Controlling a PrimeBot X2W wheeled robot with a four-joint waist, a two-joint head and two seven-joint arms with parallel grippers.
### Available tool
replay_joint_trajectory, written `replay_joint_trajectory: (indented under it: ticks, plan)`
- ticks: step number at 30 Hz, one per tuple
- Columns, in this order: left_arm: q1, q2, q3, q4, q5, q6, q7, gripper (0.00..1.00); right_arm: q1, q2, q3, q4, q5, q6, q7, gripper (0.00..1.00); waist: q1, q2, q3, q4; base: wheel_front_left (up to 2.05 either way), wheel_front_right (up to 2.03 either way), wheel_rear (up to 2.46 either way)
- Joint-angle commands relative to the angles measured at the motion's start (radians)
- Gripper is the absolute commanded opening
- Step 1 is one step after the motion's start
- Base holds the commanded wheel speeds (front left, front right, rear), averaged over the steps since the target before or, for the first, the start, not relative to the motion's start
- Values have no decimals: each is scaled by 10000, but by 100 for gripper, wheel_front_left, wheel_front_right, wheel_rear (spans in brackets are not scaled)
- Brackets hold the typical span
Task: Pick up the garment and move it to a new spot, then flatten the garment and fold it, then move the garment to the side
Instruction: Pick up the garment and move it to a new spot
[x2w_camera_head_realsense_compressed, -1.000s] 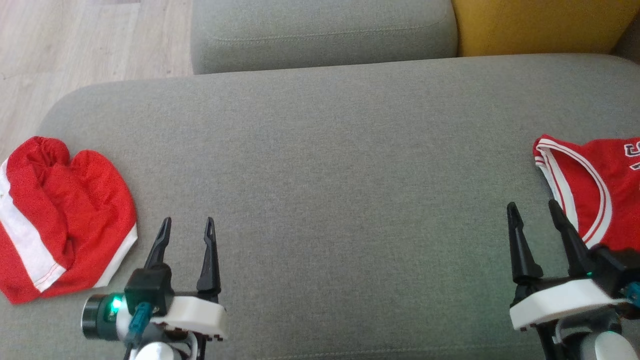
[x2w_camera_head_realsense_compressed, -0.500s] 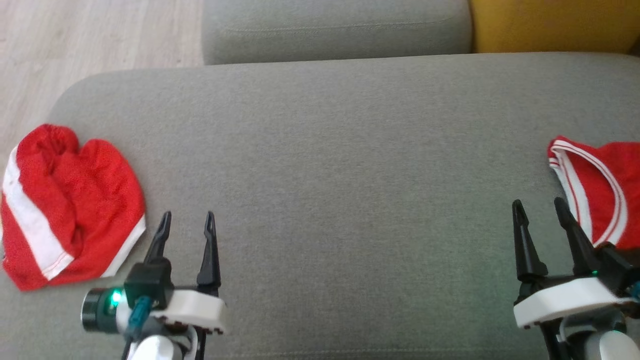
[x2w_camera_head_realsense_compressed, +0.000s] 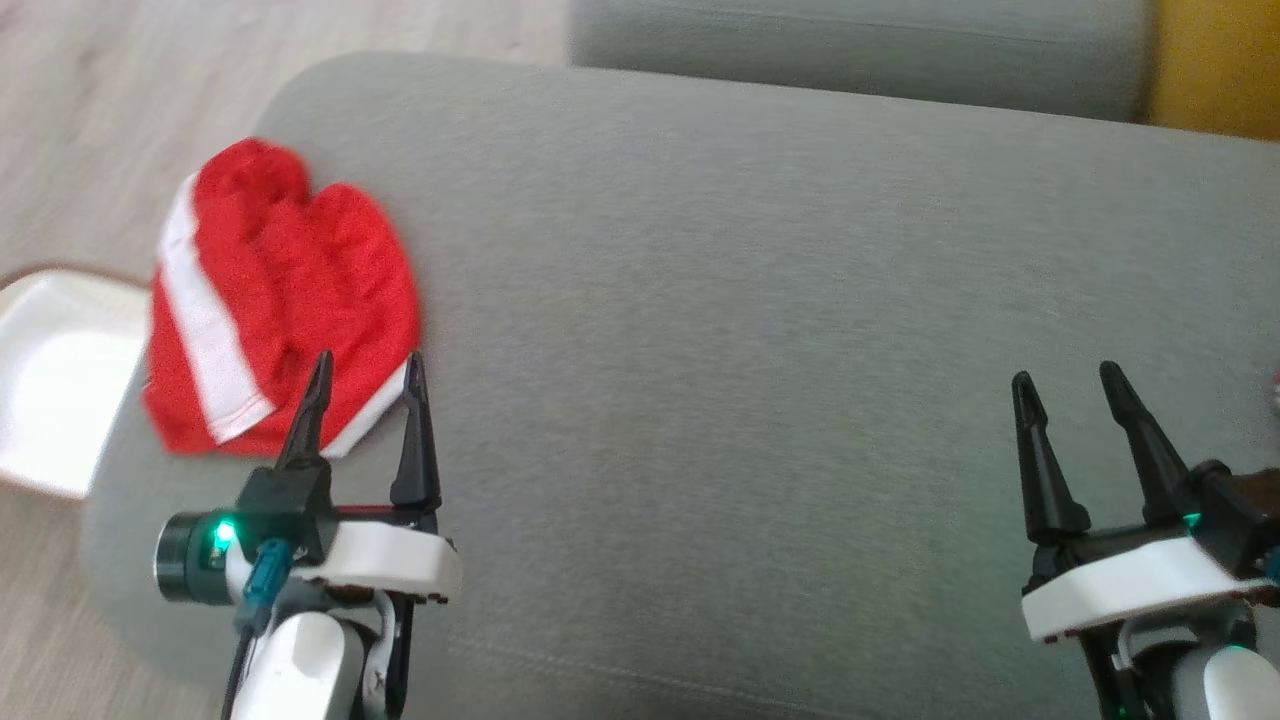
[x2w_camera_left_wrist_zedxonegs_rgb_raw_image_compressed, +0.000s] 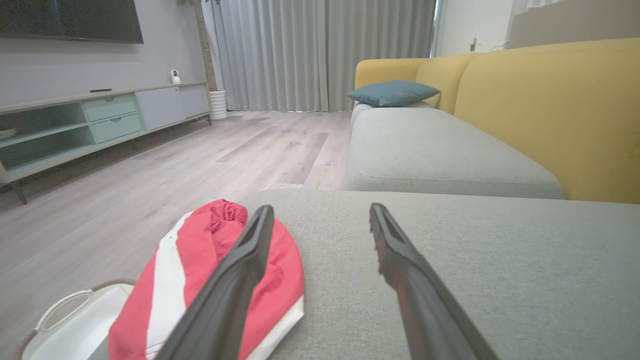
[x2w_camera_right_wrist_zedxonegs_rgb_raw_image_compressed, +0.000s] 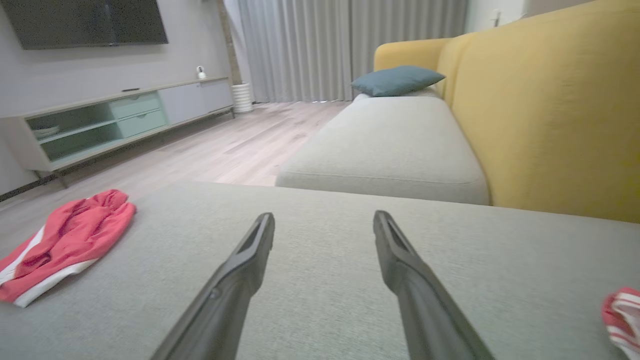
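At the far left, a white basket (x2w_camera_head_realsense_compressed: 50, 370) sits on the floor beside the cushion's end. Next to it the garment (x2w_camera_head_realsense_compressed: 280, 290) lies bunched at the left end of the grey cushion (x2w_camera_head_realsense_compressed: 750, 300). It is red mesh with a white stripe, its long axis running away from the robot. Its near hem lies just ahead and slightly left of the left pincer (x2w_camera_head_realsense_compressed: 367, 357), which gapes wide and empty, making that arm the nearer. Well apart to the right, the right pincer (x2w_camera_head_realsense_compressed: 1065, 375) is likewise spread, holding nothing.
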Motion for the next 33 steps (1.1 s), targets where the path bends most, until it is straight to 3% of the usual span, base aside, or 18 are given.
replay_joint_trajectory:
  ticks: [1, 4, 11, 18, 24, 29, 33]
  plan:
    - [-544, 14, 396, -365, 136, -1, -51, 100, -491, -215, 254, -433, -78, 65, 52, 100, 0, -1, 154, 577, 0, 0, 0]
    - [-563, -68, 529, -417, 206, -59, -51, 100, -560, -290, 387, -562, -49, 65, 151, 100, 0, -1, 185, 1129, 0, 0, 0]
    - [-453, -161, 717, -542, 314, -137, -51, 100, -564, -305, 443, -676, -95, 65, 248, 100, 0, -1, 198, 1612, 0, 0, 0]
    - [-421, -305, 953, -720, 404, -210, -51, 100, -634, -330, 510, -810, -100, 65, 343, 100, 0, -1, 424, 1649, 0, 0, 0]
    - [-936, -487, 1159, -687, 524, -300, -51, 100, -894, -557, 459, -1121, -71, 65, 562, 100, 0, -1, 1271, 1439, 0, 0, 0]
    - [-2012, -647, 1477, 308, 369, -520, -51, 100, -1289, -945, 504, -1548, -25, 65, 904, 100, 0, -1, 2437, 1183, 0, 0, 0]
    - [-3194, -720, 1807, 1962, 96, -875, -51, 100, -1605, -1324, 517, -1857, 26, 65, 1152, 100, 0, -1, 3313, 1020, 0, 0, 0]
